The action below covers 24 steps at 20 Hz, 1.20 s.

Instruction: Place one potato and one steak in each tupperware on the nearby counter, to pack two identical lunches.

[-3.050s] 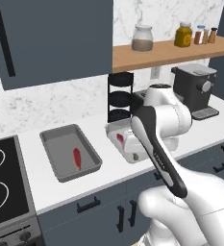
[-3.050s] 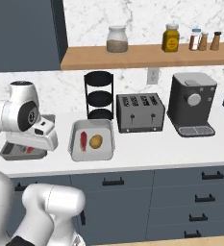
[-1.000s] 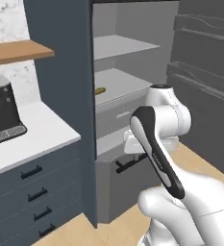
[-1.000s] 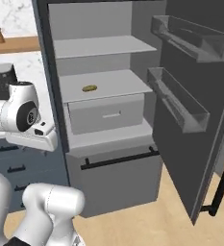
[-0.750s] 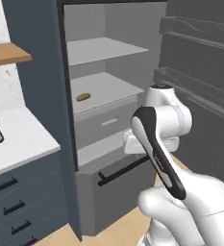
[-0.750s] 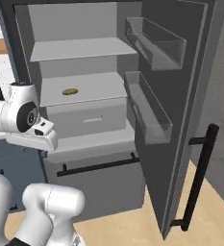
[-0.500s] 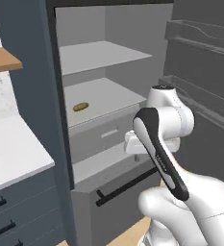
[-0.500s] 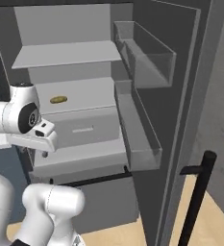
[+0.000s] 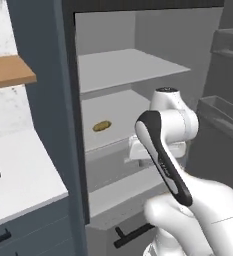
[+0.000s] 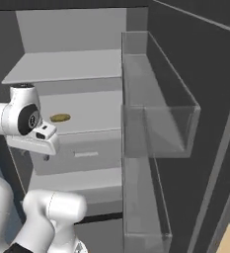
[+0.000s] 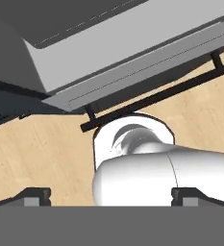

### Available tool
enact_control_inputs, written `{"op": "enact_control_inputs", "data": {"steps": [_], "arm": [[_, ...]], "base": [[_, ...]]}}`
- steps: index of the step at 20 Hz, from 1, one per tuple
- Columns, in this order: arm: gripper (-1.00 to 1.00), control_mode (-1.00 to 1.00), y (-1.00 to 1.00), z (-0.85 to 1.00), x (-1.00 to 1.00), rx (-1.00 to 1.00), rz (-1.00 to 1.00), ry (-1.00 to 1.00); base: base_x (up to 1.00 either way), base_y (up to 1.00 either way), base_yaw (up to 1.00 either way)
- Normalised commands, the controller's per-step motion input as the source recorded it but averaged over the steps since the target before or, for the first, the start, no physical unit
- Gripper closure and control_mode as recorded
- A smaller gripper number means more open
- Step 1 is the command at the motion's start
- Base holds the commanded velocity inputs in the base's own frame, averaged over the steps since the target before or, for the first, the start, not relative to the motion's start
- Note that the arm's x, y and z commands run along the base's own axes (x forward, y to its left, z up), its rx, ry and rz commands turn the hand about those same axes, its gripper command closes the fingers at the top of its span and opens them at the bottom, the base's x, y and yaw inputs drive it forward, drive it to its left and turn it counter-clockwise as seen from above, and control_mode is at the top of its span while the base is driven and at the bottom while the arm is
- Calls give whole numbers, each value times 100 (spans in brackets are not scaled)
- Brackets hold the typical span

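Fridge (image 9: 138, 70) interior now takes the middle of both base views, where three seconds ago the table with its two grey trays lay in front of the robot; the whole picture has swung, so it is the base that has turned and rolled closer, not the things that have moved. Over the last second the open fridge has grown steadily larger in frame. For the task this reads as a fetching trip: one tray held a steak and a potato and the other a steak alone, so a second potato seems to be what is wanted.

A potato (image 9: 101, 125) lies alone on the middle shelf (image 9: 123, 112), left of centre in the left base view; in the right base view it sits at left of centre, just beside the arm's wrist. The table (image 9: 18, 170) is cut down to a white wedge at the lower left of the left base view.

The claw (image 11: 111, 198) is open wide and empty, its two dark tips well apart at the bottom corners of the hand view, pointed down at the wooden floor (image 11: 31, 158) and the black bar handle (image 11: 152, 98) of the lower drawer. In both base views the arm's own body hides part of the claw.
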Motion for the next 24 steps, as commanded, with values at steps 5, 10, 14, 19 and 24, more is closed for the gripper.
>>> {"op": "enact_control_inputs", "data": {"steps": [5, 10, 14, 19, 24], "arm": [[-100, 100, 0, 0, 0, 0, 0, 0], [-100, 100, 0, 0, 0, 0, 0, 0], [-100, 100, 0, 0, 0, 0, 0, 0], [-100, 100, 0, 0, 0, 0, 0, 0], [-100, 100, 0, 0, 0, 0, 0, 0]], "base": [[40, -45, 35], [0, 0, 1], [3, 0, 0], [48, 0, 3], [53, -2, 5]]}}
